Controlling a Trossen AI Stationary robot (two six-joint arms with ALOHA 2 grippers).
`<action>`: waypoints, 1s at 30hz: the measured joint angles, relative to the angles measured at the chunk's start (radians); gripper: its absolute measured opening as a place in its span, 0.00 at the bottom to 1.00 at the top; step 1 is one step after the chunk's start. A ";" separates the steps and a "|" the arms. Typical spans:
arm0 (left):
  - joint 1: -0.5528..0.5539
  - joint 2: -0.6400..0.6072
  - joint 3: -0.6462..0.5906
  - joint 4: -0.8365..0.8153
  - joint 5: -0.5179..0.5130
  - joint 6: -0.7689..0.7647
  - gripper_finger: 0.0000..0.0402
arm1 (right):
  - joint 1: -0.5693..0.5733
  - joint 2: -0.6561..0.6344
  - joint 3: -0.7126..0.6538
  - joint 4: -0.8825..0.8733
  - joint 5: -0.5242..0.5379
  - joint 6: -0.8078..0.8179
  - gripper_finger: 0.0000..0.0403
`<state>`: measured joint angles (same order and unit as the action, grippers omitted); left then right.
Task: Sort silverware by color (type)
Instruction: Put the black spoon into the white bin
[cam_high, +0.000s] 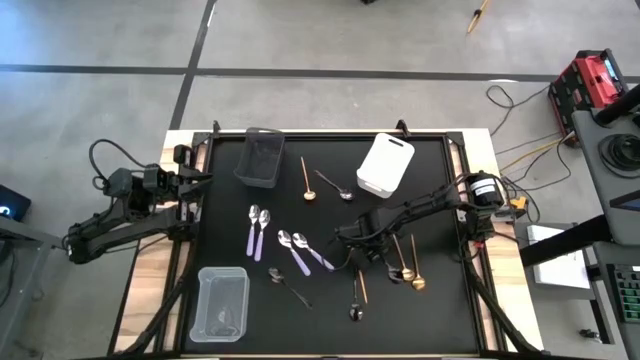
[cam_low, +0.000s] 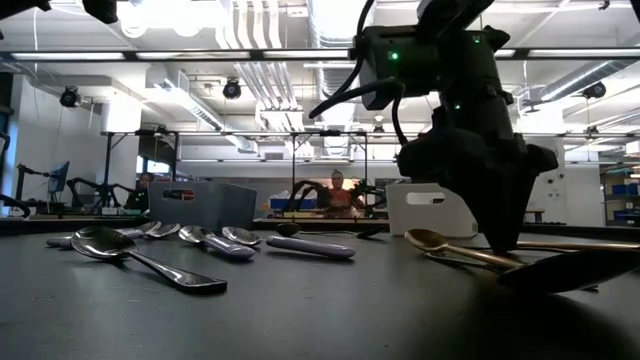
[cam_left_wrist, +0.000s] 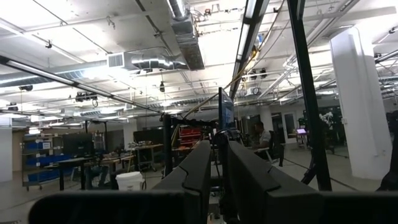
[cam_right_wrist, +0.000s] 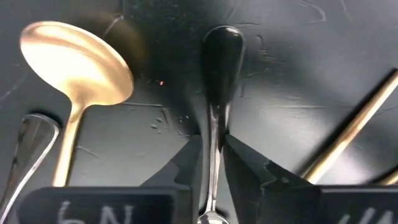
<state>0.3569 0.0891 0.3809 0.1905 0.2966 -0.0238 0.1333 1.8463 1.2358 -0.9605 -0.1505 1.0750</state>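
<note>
- Three bins sit on the black worktop (cam_high: 440, 300): dark bin (cam_high: 259, 157), white bin (cam_high: 386, 165), clear bin (cam_high: 222, 304).
- Right gripper (cam_right_wrist: 211, 163) clenches a dark spoon (cam_right_wrist: 219, 74); left gripper (cam_left_wrist: 214, 174) looks closed, raised left of frame.

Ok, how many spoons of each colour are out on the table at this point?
Lilac-handled spoons: 4
Gold spoons: 4
Dark spoons: 4, counting the one pinched in the right gripper
Total: 12, as far as the high view shows; those near the right arm lie crowded.
The left gripper waits at the table's left edge.
</note>
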 joint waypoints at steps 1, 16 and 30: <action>0.000 0.000 0.000 0.000 0.000 0.000 0.10 | 0.000 0.002 0.000 0.005 -0.001 0.005 0.11; 0.000 0.000 0.000 0.000 0.000 0.000 0.10 | -0.002 -0.017 -0.003 0.009 0.025 0.111 0.03; 0.000 0.000 0.000 0.000 -0.001 0.000 0.10 | -0.003 -0.079 0.002 0.002 0.042 0.119 0.02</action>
<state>0.3569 0.0891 0.3809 0.1905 0.2958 -0.0234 0.1303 1.7678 1.2381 -0.9580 -0.1085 1.1938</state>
